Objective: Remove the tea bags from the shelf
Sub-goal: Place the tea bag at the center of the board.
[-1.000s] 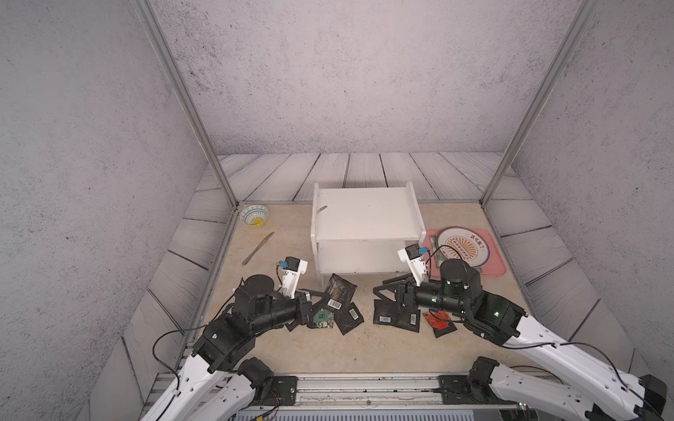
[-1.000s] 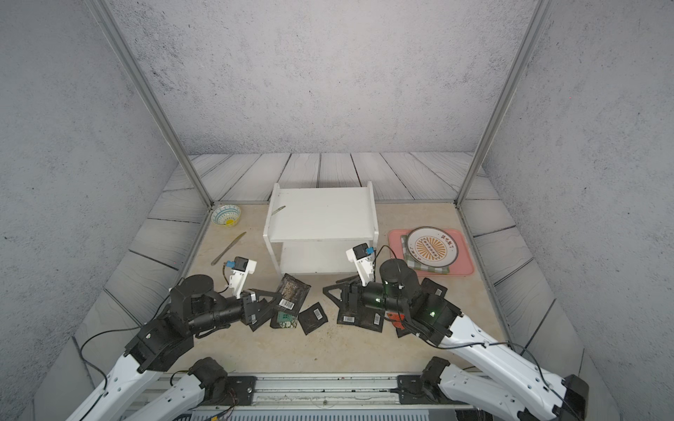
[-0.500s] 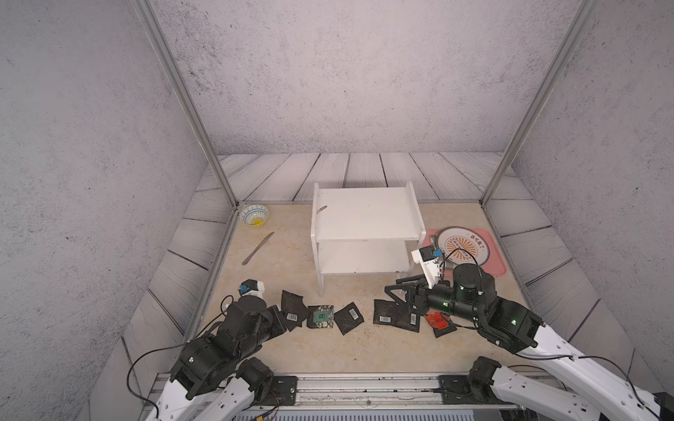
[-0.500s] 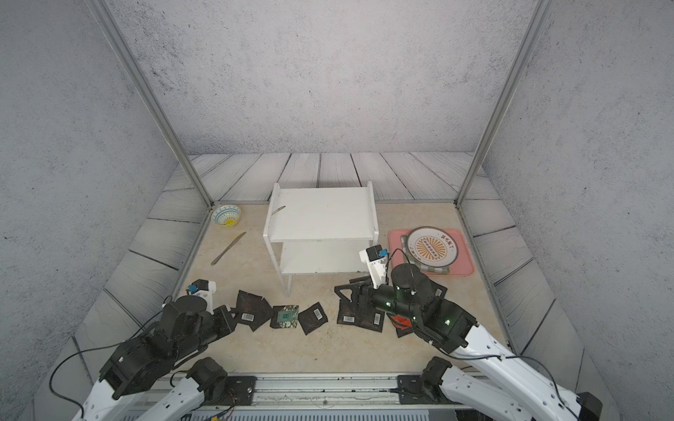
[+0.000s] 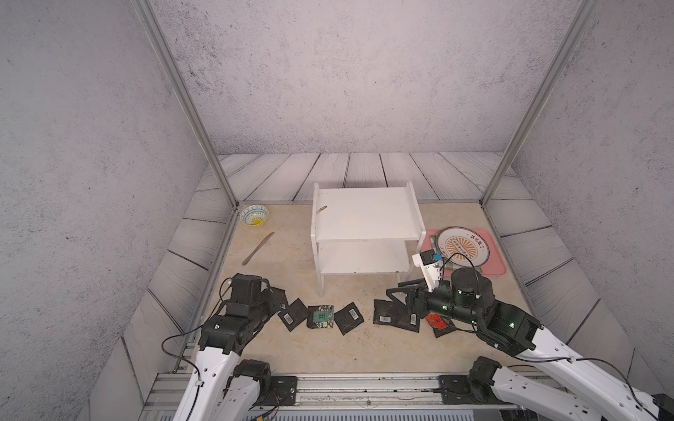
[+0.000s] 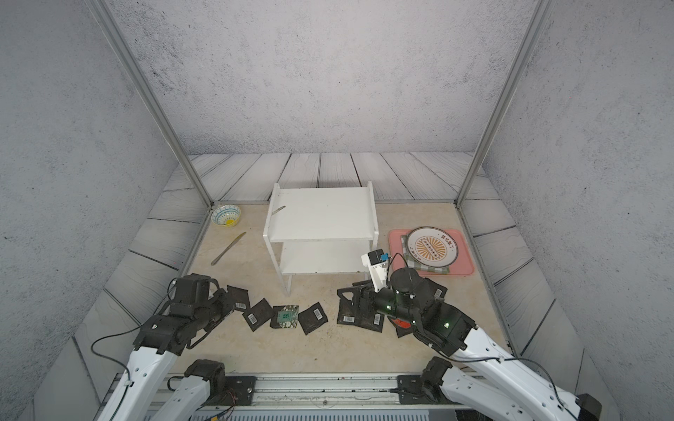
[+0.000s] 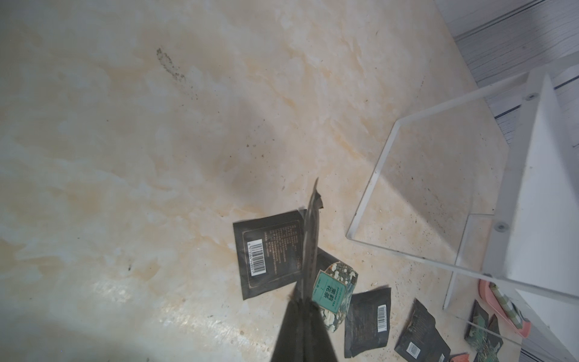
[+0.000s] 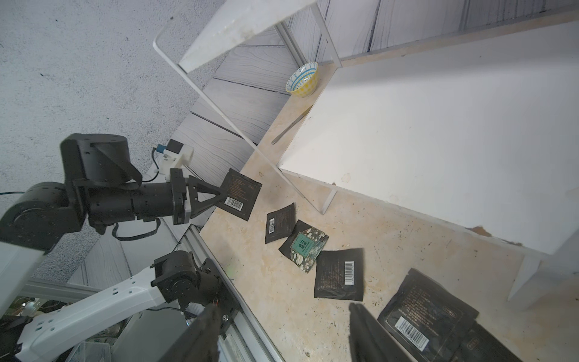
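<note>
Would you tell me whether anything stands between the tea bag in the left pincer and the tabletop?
Nothing visible does: the left pincer holds the tea bag clear of the shelf, above what looks like bare tabletop beside the other sachets.

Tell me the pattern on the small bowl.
The bowl has blue petal outlines on white inside, yellow outside; clearest in the right wrist view.

The shelf [image 5: 364,215] has matt white boards, chipped at edges, on thin smooth white legs. The tea bags [image 5: 349,318] are crinkled matt black sachets with white printed labels, on a smooth, faintly glossy marbled tabletop [image 5: 291,255].
</note>
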`<state>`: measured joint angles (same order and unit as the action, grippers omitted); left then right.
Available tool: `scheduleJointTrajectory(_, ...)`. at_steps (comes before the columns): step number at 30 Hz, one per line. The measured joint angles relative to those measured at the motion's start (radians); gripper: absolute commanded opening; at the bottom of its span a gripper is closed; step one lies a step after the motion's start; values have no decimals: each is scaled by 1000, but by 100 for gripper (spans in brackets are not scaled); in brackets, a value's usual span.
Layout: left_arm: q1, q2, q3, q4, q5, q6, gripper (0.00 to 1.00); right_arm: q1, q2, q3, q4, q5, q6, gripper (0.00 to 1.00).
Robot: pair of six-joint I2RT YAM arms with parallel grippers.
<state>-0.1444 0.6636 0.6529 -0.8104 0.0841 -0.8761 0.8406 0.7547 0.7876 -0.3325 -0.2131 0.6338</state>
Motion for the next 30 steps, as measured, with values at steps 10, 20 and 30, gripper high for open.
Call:
scheduleJointTrajectory(10, 161, 62, -108, 115, 43, 5, 0, 0, -2, -13, 1, 6, 3, 68)
scheduleJointTrajectory(20, 252, 117, -165, 171, 40, 16, 7, 0, -8, -21, 8, 7, 6, 68)
scheduleJointTrajectory(30, 267, 151, -198, 185, 23, 11, 26, 0, -8, -21, 11, 7, 6, 68)
